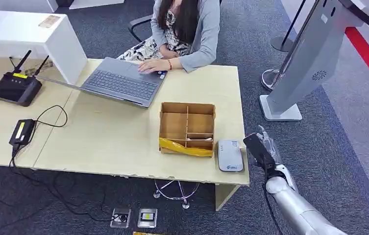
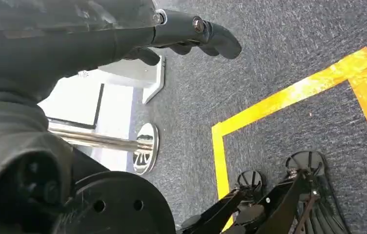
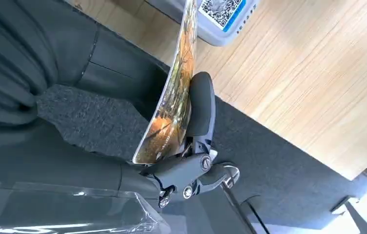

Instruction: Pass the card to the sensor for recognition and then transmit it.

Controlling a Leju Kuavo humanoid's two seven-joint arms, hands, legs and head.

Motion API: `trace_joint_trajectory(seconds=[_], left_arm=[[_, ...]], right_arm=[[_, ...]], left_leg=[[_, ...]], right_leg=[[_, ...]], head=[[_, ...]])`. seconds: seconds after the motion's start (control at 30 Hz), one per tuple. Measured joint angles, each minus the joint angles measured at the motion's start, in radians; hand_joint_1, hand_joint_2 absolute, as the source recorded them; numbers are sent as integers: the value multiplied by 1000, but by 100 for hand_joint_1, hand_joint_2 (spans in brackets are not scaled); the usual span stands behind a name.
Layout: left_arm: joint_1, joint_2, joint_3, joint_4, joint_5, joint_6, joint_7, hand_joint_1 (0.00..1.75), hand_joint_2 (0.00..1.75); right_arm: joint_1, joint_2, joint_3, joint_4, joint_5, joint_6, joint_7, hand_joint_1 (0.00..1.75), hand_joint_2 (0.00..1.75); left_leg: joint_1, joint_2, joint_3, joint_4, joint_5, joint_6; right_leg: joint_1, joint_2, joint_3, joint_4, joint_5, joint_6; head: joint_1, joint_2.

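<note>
My right hand [image 1: 266, 152] hovers just off the table's right edge and pinches a dark card [image 1: 257, 148] upright. The card stands beside the white sensor [image 1: 230, 155], a flat reader near the table's front right corner, and is not over it. In the right wrist view the card [image 3: 174, 92] shows a glossy printed face, held edge-on between the thumb and a dark finger [image 3: 201, 105], with the sensor [image 3: 220, 14] and its QR label just beyond. My left hand [image 2: 123, 29] hangs over the carpet, holding nothing, fingers loosely extended.
A cardboard divider box [image 1: 187, 128] with yellow tape stands left of the sensor. A person [image 1: 182, 34] types on a grey laptop [image 1: 121, 83] at the far side. A router [image 1: 15, 88] and power brick [image 1: 21, 132] lie left. A grey kiosk [image 1: 300, 63] stands right.
</note>
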Motion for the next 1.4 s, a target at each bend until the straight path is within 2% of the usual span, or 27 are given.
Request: trace_joint_trajectory(seconds=[0.1, 0.2, 0.3, 1.03, 1.4], left_arm=[[0, -1, 0, 0, -7, 0, 1, 0, 0], [14, 6, -11, 0, -74, 0, -49, 0, 0], [30, 8, -25, 0, -84, 0, -61, 0, 0], [110, 19, -45, 0, -56, 0, -86, 0, 0], [170, 20, -44, 5, -16, 0, -147, 0, 0]], right_arm=[[6, 0, 0, -4, 0, -2, 5, 175, 175], [39, -8, 0, -29, -8, -12, -8, 175, 175], [72, -18, 0, -56, -12, -17, -7, 175, 175], [160, -73, -1, -160, 5, -39, 27, 175, 175], [149, -150, -38, -266, 71, -66, 82, 175, 175]], left_leg=[[0, 0, 0, 0, 0, 0], [0, 0, 0, 0, 0, 0], [0, 0, 0, 0, -1, -1], [0, 1, 0, 0, -1, -1], [0, 1, 0, 0, -1, -1]], right_leg=[[0, 0, 0, 0, 0, 0], [0, 0, 0, 0, 0, 0], [0, 0, 0, 0, 0, 0], [0, 1, 0, 0, 0, 0], [0, 1, 0, 0, 0, 0]], head=[[0, 0], [0, 0], [0, 0], [1, 0], [0, 0]])
